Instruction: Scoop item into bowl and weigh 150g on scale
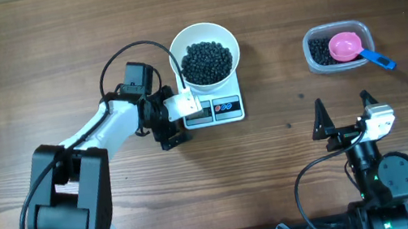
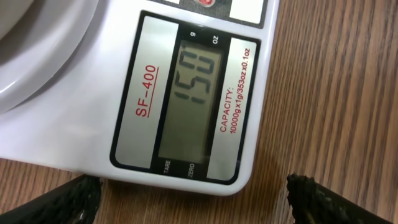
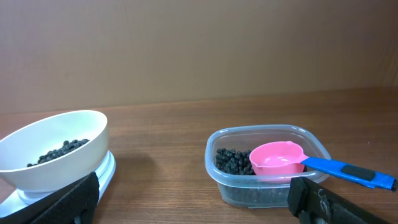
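The white bowl (image 1: 229, 38) stands on the white scale (image 1: 229, 109) and holds a dark pile of the item (image 1: 206, 61). In the left wrist view the scale (image 2: 74, 124) fills the upper left of the frame and its display (image 2: 193, 93) reads 150. My left gripper (image 1: 175, 121) hovers open at the scale's front left corner, its fingertips (image 2: 71, 202) apart over bare wood with nothing between them. My right gripper (image 1: 344, 118) stands open and empty near the front right. From the right wrist view I see the bowl (image 3: 62, 165) at left with the item (image 3: 59, 150) inside.
A small clear plastic tub (image 1: 318, 59) at the back right holds more black beans (image 3: 231, 160) and a pink scoop (image 1: 345, 46) with a blue handle (image 3: 348, 170) sticking out over its rim. Bare wooden tabletop lies between the scale and the tub.
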{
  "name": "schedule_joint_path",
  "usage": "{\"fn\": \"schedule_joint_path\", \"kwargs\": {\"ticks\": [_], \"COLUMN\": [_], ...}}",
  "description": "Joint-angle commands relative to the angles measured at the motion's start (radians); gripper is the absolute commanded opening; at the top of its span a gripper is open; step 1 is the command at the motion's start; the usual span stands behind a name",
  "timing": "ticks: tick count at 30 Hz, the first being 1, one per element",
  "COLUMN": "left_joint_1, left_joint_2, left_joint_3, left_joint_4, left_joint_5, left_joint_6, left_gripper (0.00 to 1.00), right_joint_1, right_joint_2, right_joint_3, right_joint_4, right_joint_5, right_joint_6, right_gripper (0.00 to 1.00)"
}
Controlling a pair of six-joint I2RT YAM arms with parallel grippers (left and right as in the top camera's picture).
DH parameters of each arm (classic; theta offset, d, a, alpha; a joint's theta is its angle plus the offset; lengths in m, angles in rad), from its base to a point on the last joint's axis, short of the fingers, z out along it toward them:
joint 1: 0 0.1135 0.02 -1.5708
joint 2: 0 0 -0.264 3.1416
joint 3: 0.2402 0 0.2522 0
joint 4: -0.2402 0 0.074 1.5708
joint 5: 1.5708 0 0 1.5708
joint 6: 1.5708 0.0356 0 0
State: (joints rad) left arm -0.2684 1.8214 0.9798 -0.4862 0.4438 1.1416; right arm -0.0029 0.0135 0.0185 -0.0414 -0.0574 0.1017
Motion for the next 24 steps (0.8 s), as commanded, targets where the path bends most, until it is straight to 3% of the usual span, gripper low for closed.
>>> {"fn": "schedule_joint_path", "kwargs": {"ticks": [1,24], "left_joint_1": [-0.011,-0.01], "left_joint_2": [0.016,0.015], "left_joint_3": [-0.011,-0.011], "left_joint_4": [-0.037,-0.083], "left_joint_5": [-0.008,-0.034], "left_joint_6": [-0.024,-0.024], "left_gripper": [1.0,1.0], "right_joint_1": [-0.004,-0.004], "right_joint_2": [-0.009,-0.009], "right_joint_3": [0.005,0.005], "right_joint_4": [0.004,0.004], "right_joint_5": [0.013,0.013], "right_joint_6": [0.006,0.006], "right_gripper": [1.0,1.0]}}
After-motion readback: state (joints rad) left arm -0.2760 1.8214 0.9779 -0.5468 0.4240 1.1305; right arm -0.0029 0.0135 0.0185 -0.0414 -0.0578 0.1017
